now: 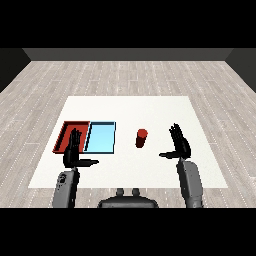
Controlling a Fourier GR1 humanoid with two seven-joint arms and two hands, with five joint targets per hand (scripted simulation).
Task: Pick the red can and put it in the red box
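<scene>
Left robot hand (73,150): open, fingers straight, thumb extended sideways, positioned over the near edge of the shallow red rectangular tray (64,131). Light blue rectangular tray (100,137): adjacent on the right, touching. Small red cylindrical can (141,137): upright on the white table (130,107), between trays and right robot hand (180,145), which is open and empty.

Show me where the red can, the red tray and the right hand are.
red can (141,138): head view, on the middle of its side.
red tray (65,131): head view, on its bare floor near the left wall.
right hand (181,144): head view, on the palm.
</scene>
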